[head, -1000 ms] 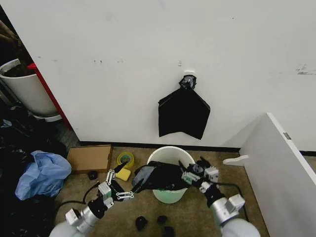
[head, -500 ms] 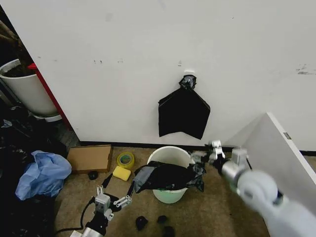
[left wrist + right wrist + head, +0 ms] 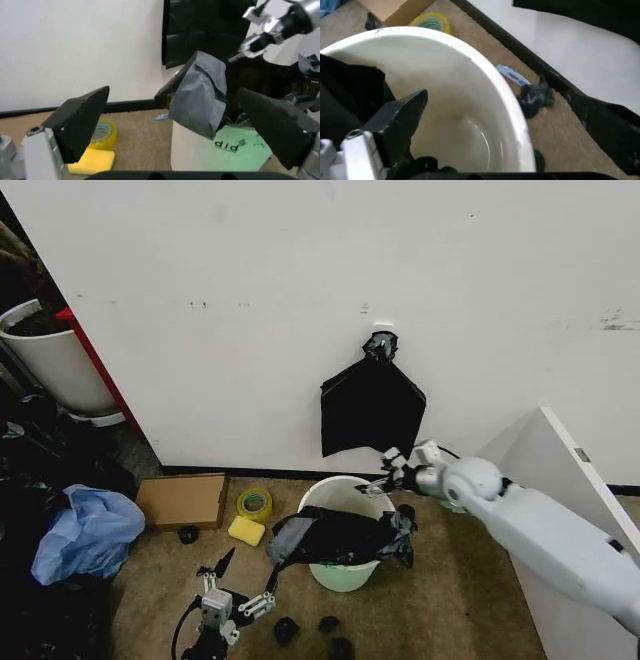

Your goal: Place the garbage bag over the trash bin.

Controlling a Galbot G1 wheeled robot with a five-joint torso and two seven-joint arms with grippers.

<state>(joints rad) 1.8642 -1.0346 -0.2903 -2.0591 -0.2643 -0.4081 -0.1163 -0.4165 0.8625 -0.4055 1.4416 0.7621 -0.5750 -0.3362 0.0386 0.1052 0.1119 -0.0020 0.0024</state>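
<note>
- Since a second ago, the right gripper (image 3: 385, 477) has been moved from the garbage bag (image 3: 340, 538) and down to the trash bin's (image 3: 340, 492) far rim, fingers apart and empty; the left gripper (image 3: 232, 582) has been drawn back, also spread open.
- The bag is lying bunched across the bin's near rim, so spreading is judged largely undone.
- The bin's interior is showing bare.

Glossy wrinkled plastic garbage bag (image 3: 340, 538)
</note>
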